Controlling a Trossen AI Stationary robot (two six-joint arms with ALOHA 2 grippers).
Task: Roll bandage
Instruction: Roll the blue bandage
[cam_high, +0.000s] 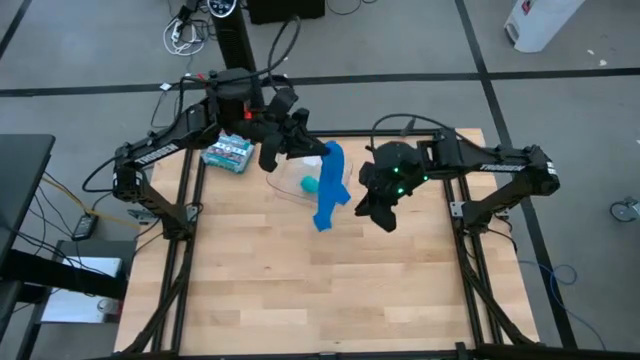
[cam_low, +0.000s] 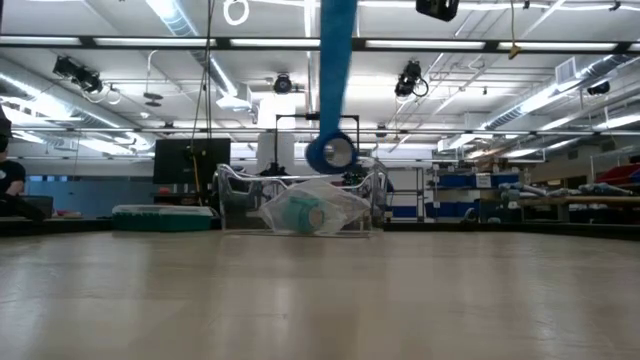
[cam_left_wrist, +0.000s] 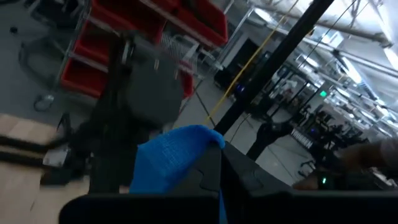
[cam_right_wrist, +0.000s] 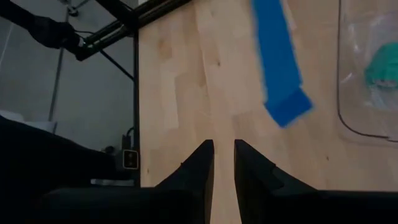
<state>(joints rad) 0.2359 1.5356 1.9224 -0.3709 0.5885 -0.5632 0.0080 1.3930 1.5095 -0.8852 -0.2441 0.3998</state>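
Your bandage (cam_high: 329, 187): blue strip hanging above the table's far centre, lower end partly rolled. Your left gripper (cam_high: 300, 135): raised, jaws closed on the strip's upper end. Your right gripper (cam_high: 383, 217): just beside the hanging strip, jaws slightly parted, holding nothing. Clear bag (cam_low: 312, 210) below, seemingly containing a teal roll (cam_high: 310, 184). Printed box (cam_high: 229, 153) alongside.

Light wooden table (cam_high: 300, 290) in a black frame.
Near its far edge: printed box (cam_high: 228, 153), clear plastic bag (cam_high: 298, 183).
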